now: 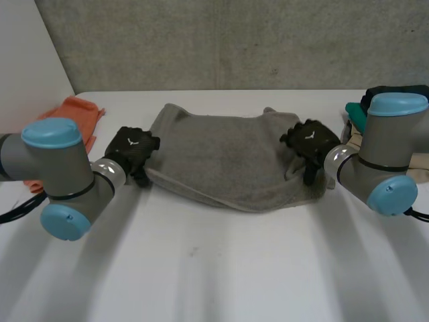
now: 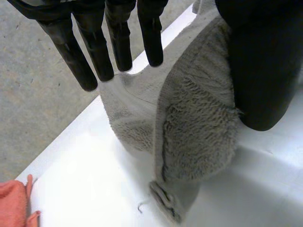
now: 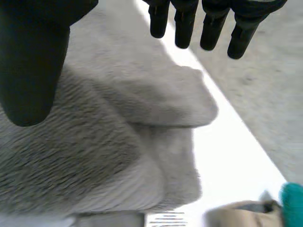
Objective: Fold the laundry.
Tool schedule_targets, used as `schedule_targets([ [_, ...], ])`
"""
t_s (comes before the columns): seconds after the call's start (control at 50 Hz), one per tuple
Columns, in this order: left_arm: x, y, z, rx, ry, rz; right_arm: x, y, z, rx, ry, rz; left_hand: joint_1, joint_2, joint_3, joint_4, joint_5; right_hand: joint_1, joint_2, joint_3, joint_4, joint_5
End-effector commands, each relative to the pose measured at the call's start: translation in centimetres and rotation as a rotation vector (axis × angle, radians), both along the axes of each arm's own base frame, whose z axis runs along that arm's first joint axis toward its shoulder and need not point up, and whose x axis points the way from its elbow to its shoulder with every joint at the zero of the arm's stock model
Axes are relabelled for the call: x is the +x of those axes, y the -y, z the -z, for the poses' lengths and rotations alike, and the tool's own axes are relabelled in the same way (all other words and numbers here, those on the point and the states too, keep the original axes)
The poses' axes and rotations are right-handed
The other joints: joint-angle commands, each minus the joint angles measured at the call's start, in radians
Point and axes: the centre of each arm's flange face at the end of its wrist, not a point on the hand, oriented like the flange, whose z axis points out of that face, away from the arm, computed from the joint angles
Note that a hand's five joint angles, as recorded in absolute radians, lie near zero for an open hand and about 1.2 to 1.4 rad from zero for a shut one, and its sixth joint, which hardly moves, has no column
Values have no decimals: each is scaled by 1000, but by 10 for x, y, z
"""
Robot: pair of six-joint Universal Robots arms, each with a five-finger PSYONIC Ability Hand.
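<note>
Towel (image 1: pixel 221 157), grey terry, lies rumpled and partly doubled across the far middle of the white surface (image 1: pixel 201 268), its long side running between the two hands. It looks soft, limp and light. The thick loops should keep it from slipping, but it will likely sag and bunch if lifted from one spot. Best taken at the corners or hemmed end edges, both ends at once.

Left arm (image 1: pixel 60 174) and right arm (image 1: pixel 382 161) come in from either side. Left hand (image 1: pixel 132 149) is at the towel's left end edge: fingers (image 2: pixel 94 52) straight and off the cloth, thumb (image 2: pixel 262 71) against the raised edge, nothing pinched. Right hand (image 1: pixel 310 142) is over the bunched right end: fingers (image 3: pixel 184 28) straight, thumb (image 3: pixel 33 61) above the cloth, holding nothing.

That right end is lumped over itself and probably needs flattening first. Heap of other laundry (image 1: pixel 354 114), teal and beige, sits just beside the right end and could snag. Orange cloth (image 1: pixel 74 111) lies at the far left, apart from the towel, not in the way. Stitched hem corner (image 2: pixel 165 205) near the left thumb looks a good grab point.
</note>
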Motion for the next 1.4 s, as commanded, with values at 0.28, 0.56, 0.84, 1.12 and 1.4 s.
schedule_targets([
  [0.28,47,-2,-28,58,-5,-55,-62,-45,-34,241,164,278,-109,-108,-111,-97,-94,347,359,355,349,355],
  [0.56,69,-6,-13,186,35,-18,-68,-55,11,294,97,157,79,80,77,91,94,342,354,350,344,350],
  [0.84,72,-9,-15,208,20,-22,-51,-36,28,174,121,112,64,65,62,76,79,309,321,317,311,317],
  [1.12,70,-15,-18,219,3,-20,-28,-12,39,116,141,85,56,56,53,67,70,518,529,526,519,525],
  [1.4,71,-18,-15,234,6,-25,-13,9,40,60,166,107,56,56,53,67,70,849,861,857,851,857],
])
